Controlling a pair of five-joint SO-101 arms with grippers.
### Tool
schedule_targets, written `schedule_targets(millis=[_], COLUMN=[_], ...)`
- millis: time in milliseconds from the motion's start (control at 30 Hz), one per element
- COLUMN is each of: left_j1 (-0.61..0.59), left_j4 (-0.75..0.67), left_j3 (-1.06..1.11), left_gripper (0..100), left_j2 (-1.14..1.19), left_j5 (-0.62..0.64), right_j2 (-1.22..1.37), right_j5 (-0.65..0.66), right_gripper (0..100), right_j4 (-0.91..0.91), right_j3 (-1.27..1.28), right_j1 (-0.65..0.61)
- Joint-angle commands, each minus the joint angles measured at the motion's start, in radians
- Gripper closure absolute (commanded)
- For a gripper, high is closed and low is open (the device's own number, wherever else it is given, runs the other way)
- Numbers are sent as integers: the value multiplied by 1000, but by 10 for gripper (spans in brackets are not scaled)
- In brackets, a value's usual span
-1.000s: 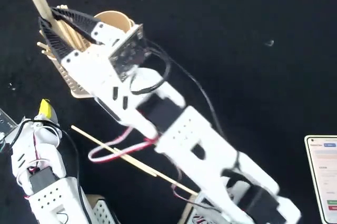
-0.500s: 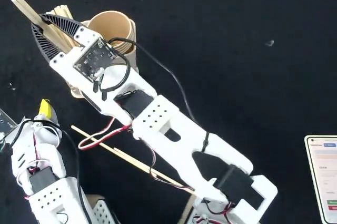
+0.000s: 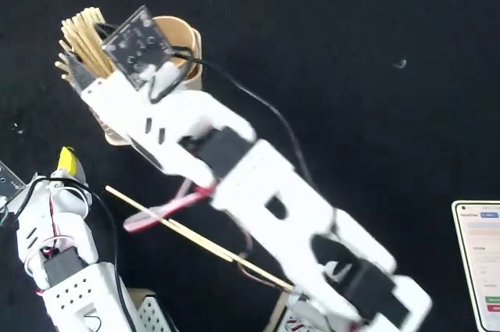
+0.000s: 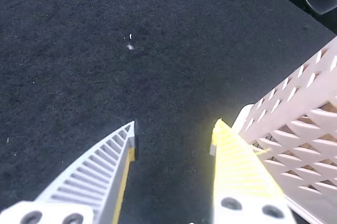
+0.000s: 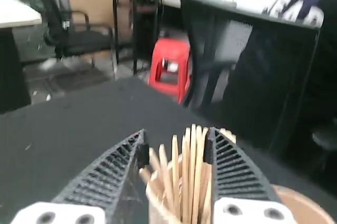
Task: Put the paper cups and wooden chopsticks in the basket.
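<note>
right gripper (image 5: pixel 174 145) up at the far left of the black table (image 3: pixel 375 113), over the basket (image 3: pixel 109 135), at the end of an arm stretched slantwise from the near right. black ribbed fingers parted to a moderate gap, nothing pinched. tips of the wooden chopsticks (image 3: pixel 80 33) upright as a bundle in that gap and just beyond it, fanned a little, lower ends down in the basket. hard to tell whether either finger touching the sticks. paper cup (image 3: pixel 186 35) upright just beside the bundle, mouth up, seemingly inside the basket too, partly under the arm's wrist camera board. two loose chopsticks (image 3: pixel 121 196) flat on the table nearer in, outside the basket, running slantwise under the stretched arm. left gripper (image 4: pixel 174 132) low at the near left, over bare black cloth, white finger and yellow finger well apart, empty, the basket's pale lattice wall just beside the yellow one. phone (image 3: pixel 478 258) face up at the right edge. behind the table, in the right wrist view, a red stool (image 5: pixel 169 68) and an office chair (image 5: pixel 63 29)
</note>
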Motion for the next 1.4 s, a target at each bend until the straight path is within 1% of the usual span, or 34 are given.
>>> schedule_targets(millis=[0, 100, 167, 233, 333, 400, 467, 600, 667, 800, 1067, 1200, 1267, 1367], left_j1=[2, 7, 8, 10, 10, 10, 10, 8, 8, 10, 10, 10, 7, 4], left_j4=[3, 3, 3, 3, 3, 3, 3, 3, 3, -2, -3, -3, -3, -3], left_j3=[-27, -27, -27, -27, -27, -27, -27, -27, -27, -18, -16, -18, -19, -21], left_gripper=[766, 766, 766, 766, 766, 766, 766, 766, 766, 766, 766, 766, 766, 766], left_j2=[-12, -12, -12, -12, -12, -12, -12, -12, -12, -12, -12, -12, -12, -12], left_j5=[-11, -11, -11, -11, -11, -11, -11, -11, -11, -11, -11, -11, -11, -11], right_j2=[-211, -334, -381, -404, -394, -375, -354, -303, -266, -182, -82, -18, 21, 77], right_j5=[-35, -34, -38, -38, -40, -40, -40, -40, -40, -34, -32, -32, -32, -32], right_gripper=[821, 819, 818, 817, 817, 817, 817, 817, 817, 817, 819, 825, 869, 990], right_j4=[396, 674, 740, 707, 526, 419, 356, 308, 308, 267, 245, 163, 150, 157], right_j3=[-5, 113, 269, 463, 740, 863, 932, 974, 972, 972, 926, 931, 918, 865], right_j1=[2, 11, 9, 3, -26, -58, -100, -170, -186, -186, -186, -181, -181, -181])
